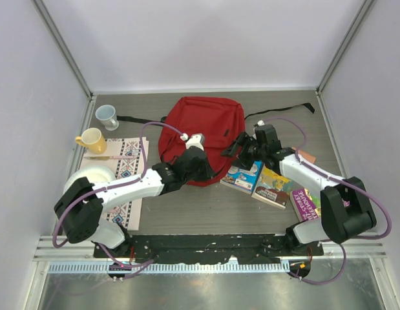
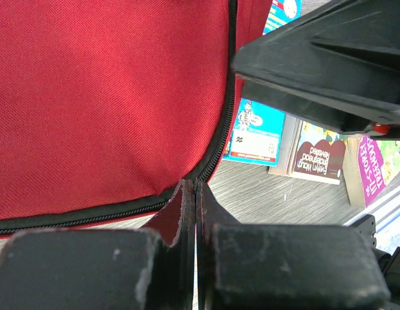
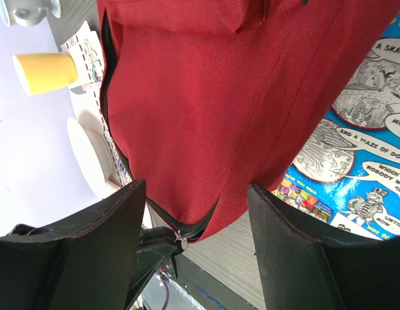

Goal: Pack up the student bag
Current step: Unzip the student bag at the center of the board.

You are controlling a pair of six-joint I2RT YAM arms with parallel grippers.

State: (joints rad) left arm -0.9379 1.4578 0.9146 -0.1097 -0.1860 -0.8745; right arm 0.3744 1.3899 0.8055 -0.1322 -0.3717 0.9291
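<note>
The bag point(image 1: 200, 132) lies flat at the middle of the desk point(image 1: 206, 213), a little toward the far side. Its near edge faces the arms, and three books point(image 1: 243, 176) sit just right of its near right corner.

The left fingers point(image 2: 271, 265) are pressed fully together at the near edge. They seem to pinch a thin fold of red fabric right by the black zipper trim point(image 2: 216, 152). The right fingers point(image 3: 90, 252) stand wide apart on either side of the bag's near corner and hold nothing.

The bag looks soft, limp and light. It will likely sag, stretch and slide on the desk rather than lift as one piece, and a pinch of plain cloth may slip. The firmer holds are the stitched zipper trim and the small metal pull point(image 3: 181, 239) between the right fingers. One arm probably needs to anchor the edge while the other works the zipper.
</note>
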